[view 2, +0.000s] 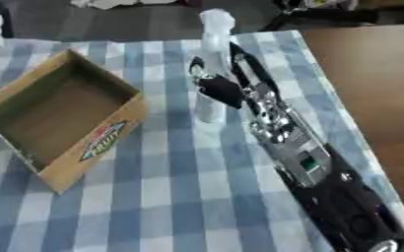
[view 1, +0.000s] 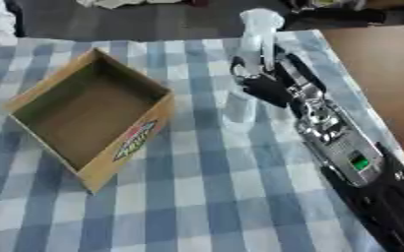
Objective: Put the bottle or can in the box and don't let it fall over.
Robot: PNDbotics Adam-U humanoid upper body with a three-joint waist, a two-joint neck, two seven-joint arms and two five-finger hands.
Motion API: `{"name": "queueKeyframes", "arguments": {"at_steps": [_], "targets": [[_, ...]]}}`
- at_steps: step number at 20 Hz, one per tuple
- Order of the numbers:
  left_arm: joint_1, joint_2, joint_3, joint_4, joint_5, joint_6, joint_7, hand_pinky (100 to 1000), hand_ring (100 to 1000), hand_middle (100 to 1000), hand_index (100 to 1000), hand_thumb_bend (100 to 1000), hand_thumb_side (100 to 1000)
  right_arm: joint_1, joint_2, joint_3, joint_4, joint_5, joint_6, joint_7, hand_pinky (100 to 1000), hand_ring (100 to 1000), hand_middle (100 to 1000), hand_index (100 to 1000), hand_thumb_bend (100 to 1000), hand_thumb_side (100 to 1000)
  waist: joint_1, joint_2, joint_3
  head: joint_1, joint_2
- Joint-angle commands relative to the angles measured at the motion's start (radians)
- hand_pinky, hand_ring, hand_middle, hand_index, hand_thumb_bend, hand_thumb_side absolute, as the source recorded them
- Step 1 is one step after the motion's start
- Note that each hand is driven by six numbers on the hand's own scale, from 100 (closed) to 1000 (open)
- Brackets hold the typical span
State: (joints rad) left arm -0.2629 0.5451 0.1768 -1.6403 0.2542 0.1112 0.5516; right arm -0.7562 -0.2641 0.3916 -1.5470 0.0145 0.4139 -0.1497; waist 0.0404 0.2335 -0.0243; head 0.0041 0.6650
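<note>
Fingers (view 1: pixel 244 69) were wrapped around the bottle (view 1: pixel 249 64), thumb on the near side, grasping it at about mid-height. That was the right hand (view 1: pixel 266 83), reaching in from the lower right of the frame on a long black and silver arm (view 1: pixel 339 140). The bottle itself was clear and pale, with a white top up near the upper middle of the frame, standing upright or close to it; whether its base touched the checked cloth (view 1: pixel 197 197) could not be told. The left hand was nowhere in view.

The box (view 1: pixel 89 110), open cardboard with a red and green logo on its near wall, sat at centre left on the bench, well apart from the bottle. To do this well, the bottle probably needed lifting clear over the box's near wall, kept vertical throughout, then lowered until its base sat flat on the box floor before any release. Letting go early, or with a tilt, risked a topple.
</note>
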Motion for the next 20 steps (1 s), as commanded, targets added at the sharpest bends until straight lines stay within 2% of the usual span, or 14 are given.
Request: {"name": "queueKeyframes", "arguments": {"at_steps": [1,20], "targets": [[-0.005,0.024,0.010,-0.015,0.003,0.000,0.002,719,670,622,828,265,402,-0.020,0.006,-0.005,-0.024,-0.005,0.001,-0.004,993,936,893,953,100,491,0.003,-0.015,0.003,-0.001,-0.014],[-0.007,0.019,0.011,-0.015,0.009,-0.001,0.003,720,668,622,828,261,405,-0.047,0.053,0.015,0.032,-0.022,-0.013,-0.023,986,923,881,936,100,495,0.009,-0.006,0.012,-0.008,-0.022]]}}
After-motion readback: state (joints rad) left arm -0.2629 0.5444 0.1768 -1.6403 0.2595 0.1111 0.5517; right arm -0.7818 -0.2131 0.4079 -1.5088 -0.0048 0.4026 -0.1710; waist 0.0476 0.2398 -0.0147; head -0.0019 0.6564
